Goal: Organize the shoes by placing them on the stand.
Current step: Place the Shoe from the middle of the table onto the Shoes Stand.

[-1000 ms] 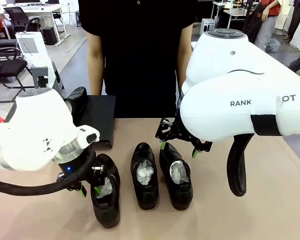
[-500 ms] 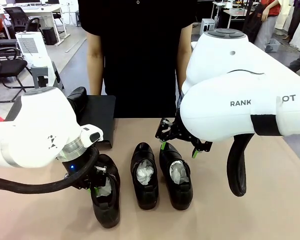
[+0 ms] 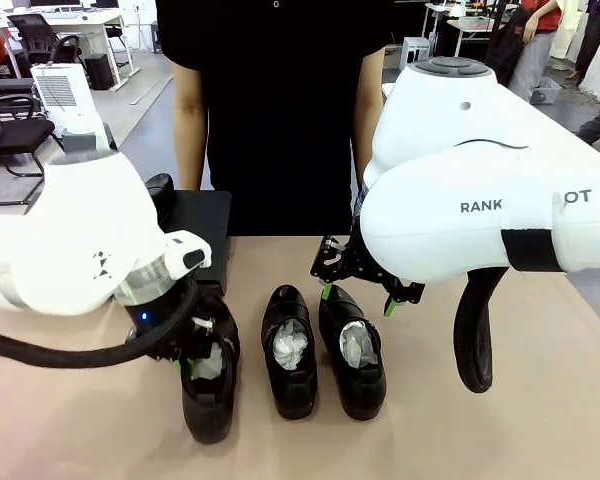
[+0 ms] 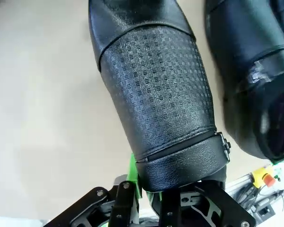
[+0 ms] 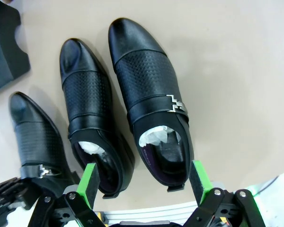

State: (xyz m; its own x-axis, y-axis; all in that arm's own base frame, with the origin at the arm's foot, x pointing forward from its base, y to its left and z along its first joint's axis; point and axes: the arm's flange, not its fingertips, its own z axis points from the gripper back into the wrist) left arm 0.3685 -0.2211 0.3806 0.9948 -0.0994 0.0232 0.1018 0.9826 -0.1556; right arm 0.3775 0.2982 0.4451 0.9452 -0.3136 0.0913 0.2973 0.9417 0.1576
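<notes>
The beige counter [image 3: 500, 430] carries everything. The right arm [image 3: 480, 200] is the biggest thing on it, a white lump coming in from the right edge, and the left arm [image 3: 70, 250] bulks in from the left edge. A person [image 3: 280, 100] in a black top stands at the far edge.

The stand [image 3: 202, 235] is the flat black platform at the far-left corner, and one shoe [image 3: 160, 192] sits on it, half hidden behind the left arm.

The other three shoes are lined up mid-counter with their toes toward the far edge. The left shoe [image 3: 208, 400] has the left gripper [image 4: 149, 198] on it, fingers squeezed narrow and clamped on the back rim at the heel. Can't tell if it's actually off the counter. The middle shoe [image 3: 288, 350] and the right shoe [image 3: 352, 350] lie side by side, nearly touching, with white paper stuffing showing in both.

The right gripper [image 5: 144, 182] hangs over the heel end of the right shoe, green-padded fingers [image 5: 89, 182] spread wide, gripping nothing.
</notes>
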